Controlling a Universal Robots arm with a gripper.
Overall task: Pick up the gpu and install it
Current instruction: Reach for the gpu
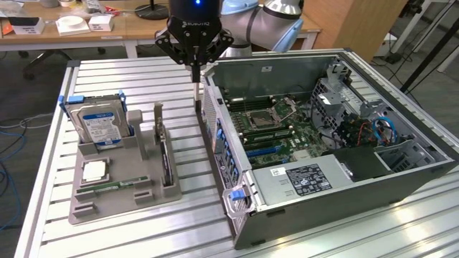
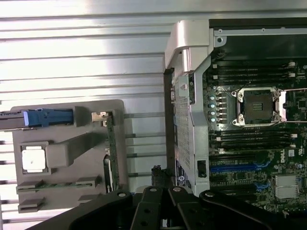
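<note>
One gpu point(image 1: 166, 158) stands on edge in the grey tray point(image 1: 107, 208), left of centre in the exterior frame. You should treat it as light, stiff and fragile: pinch the board's top edge. Your end effector point(image 1: 195, 77), upper centre, is pressed together, empty.

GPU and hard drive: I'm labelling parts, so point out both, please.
gpu point(image 1: 167, 161), exterior view, upper edge of the card.
hard drive point(image 1: 100, 124), exterior view, blue-white label.

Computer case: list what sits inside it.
Inside the computer case: a green motherboard with a processor socket, blue expansion slots, blue cables and a labelled power supply. The supply hides whatever lies beneath it.
</note>
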